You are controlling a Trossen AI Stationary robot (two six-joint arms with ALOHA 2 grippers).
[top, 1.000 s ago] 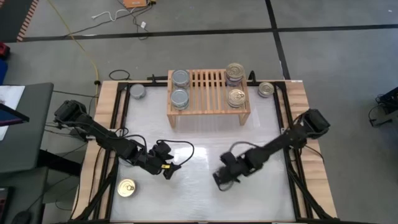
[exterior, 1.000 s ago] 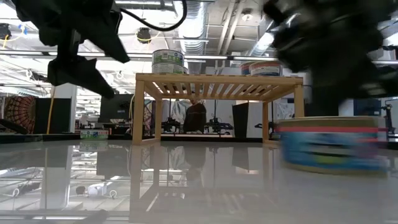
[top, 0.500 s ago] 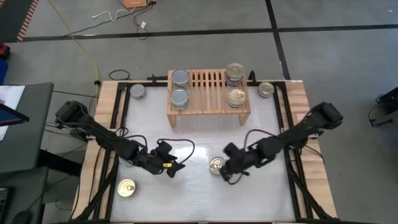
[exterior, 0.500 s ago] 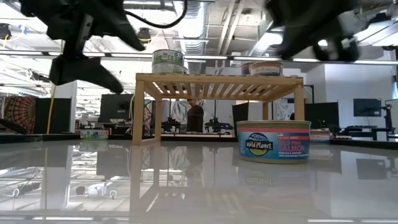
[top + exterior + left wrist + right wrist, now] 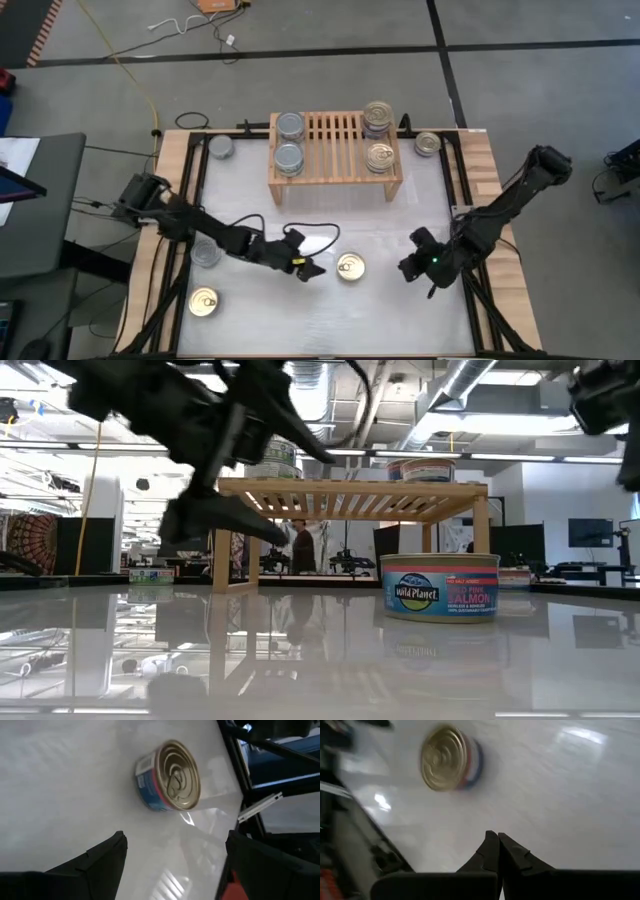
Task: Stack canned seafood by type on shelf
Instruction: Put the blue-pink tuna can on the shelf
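Upright gold-topped tin (image 5: 438, 587), label "Wild Planet … SALMON", smaller print likely illegible.

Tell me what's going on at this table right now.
A two-armed robot is sorting canned seafood onto a wooden shelf. The left gripper, fingers open, is beside a gold-topped salmon tin standing alone mid-table. The right gripper, shut and empty, sits to the tin's other side, apart from it. Silver-topped tins occupy the shelf's left end, gold-topped ones its right. Other tins wait on the table.
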